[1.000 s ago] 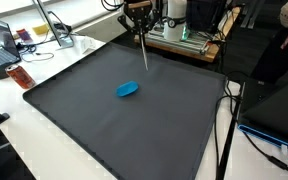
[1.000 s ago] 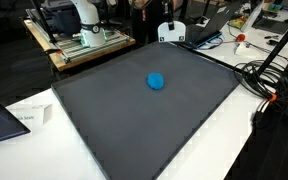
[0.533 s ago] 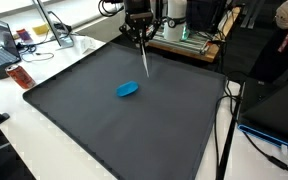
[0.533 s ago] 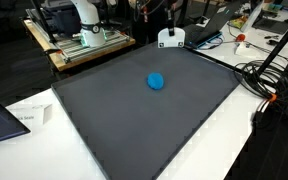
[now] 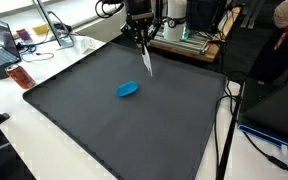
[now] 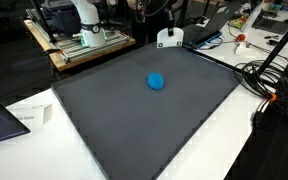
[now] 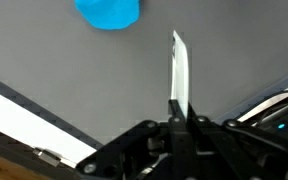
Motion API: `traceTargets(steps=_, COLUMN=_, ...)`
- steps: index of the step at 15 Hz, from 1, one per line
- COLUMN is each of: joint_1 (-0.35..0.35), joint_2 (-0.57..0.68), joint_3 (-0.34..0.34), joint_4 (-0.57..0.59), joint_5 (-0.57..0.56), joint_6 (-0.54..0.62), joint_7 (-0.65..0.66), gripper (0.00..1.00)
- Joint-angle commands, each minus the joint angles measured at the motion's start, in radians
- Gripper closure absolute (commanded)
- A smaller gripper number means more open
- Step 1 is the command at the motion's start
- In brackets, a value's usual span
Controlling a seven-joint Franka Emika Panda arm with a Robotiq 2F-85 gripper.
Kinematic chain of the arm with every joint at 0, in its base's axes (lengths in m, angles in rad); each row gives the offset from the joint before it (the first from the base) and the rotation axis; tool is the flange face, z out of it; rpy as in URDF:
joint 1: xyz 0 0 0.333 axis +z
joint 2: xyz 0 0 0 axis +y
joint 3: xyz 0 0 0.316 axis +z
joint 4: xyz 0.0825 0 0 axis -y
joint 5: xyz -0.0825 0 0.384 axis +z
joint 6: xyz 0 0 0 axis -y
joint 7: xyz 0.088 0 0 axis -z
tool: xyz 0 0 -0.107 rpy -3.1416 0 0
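Dark grey mat [image 5: 104, 130] covers the table, with cluttered benches behind. Claw [image 7: 181, 118] is fully shut on one end of a broad, flat white plate [image 7: 180, 70], so the free length projects past the fingertips and slants down toward the mat. Blue lump [image 5: 128, 89] lies on the mat ahead of the claw, to one side of the plate's tip and not touching it.

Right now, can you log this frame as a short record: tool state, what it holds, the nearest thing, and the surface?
tool: tool shut, pointing down over the far part of the mat
held: broad, flat pale plate, clamped at its upper end, hanging slightly tilted; its tip is well above the mat
nearest thing: blue object, lying on the mat, apart from the plate
surface: dark grey mat on a white table
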Motion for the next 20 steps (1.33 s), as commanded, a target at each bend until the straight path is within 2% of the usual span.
traceTargets(steps=1, joint_1=-0.027, joint_2=0.045, joint_3=0.0, joint_4=0.069, joint_5=0.017, joint_6=-0.059, joint_7=-0.146, gripper=0.99)
traceTargets(steps=7, joint_1=-0.082, joint_2=0.163, joint_3=-0.008, joint_4=0.147, joint_5=-0.061, joint_6=-0.053, joint_7=-0.258, gripper=0.99)
traceTargets(steps=12, joint_1=-0.127, joint_2=0.244, joint_3=-0.009, joint_4=0.182, joint_5=-0.135, joint_6=-0.031, joint_7=-0.302, gripper=0.99)
traceTargets(steps=20, joint_1=-0.169, joint_2=0.294, joint_3=-0.001, joint_4=0.179, joint_5=-0.144, joint_6=-0.028, joint_7=-0.349, gripper=0.99)
